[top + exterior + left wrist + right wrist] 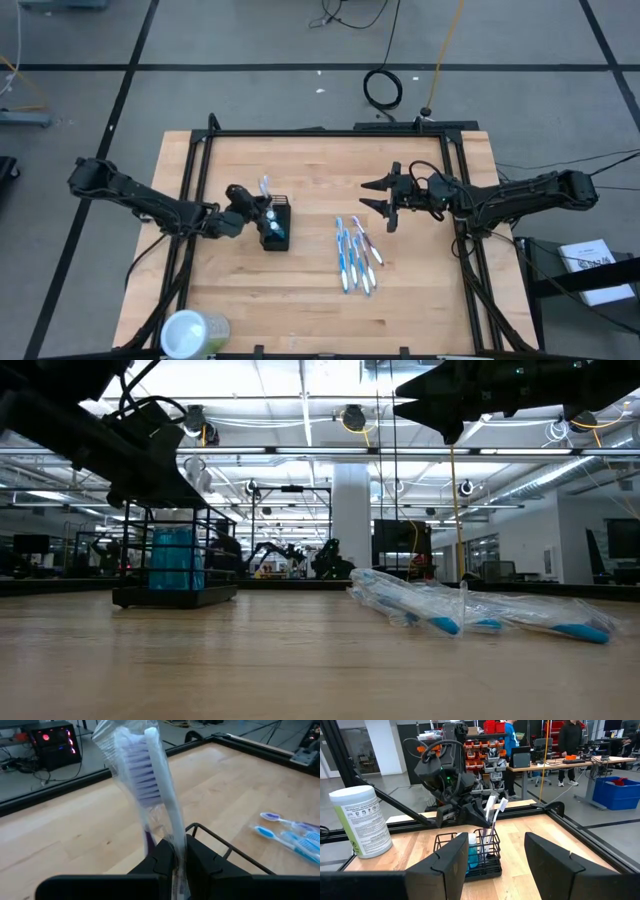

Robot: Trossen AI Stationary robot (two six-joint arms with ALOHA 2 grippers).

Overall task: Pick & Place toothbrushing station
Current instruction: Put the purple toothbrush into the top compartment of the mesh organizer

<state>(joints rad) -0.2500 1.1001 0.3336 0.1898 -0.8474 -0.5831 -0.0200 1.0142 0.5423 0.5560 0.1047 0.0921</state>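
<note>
The black mesh holder [277,226] stands upright on the table left of centre, with white-capped blue bottles inside; it also shows in the low view [175,565]. My left gripper [258,207] is at the holder's left side, shut on a clear-wrapped white toothbrush with purple bristles [150,775]. Several wrapped blue-white and pinkish toothbrushes [356,256] lie flat on the table right of the holder. My right gripper [385,200] hovers open and empty above the table, beyond the loose toothbrushes' far end. My left gripper pinches the wrapped toothbrush by its handle [176,845], below the head, between its two fingers [162,862]. The fingers come level from the table's left, across the handle. The brush stands nearly upright, head up, its lower end down inside the holder [490,842].
A pale-green round container [192,333] lies at the table's near left edge; it shows as a white-lidded wipes canister in the right wrist view [362,822]. A black frame rail [330,133] borders the table. People stand in the room behind [570,740].
</note>
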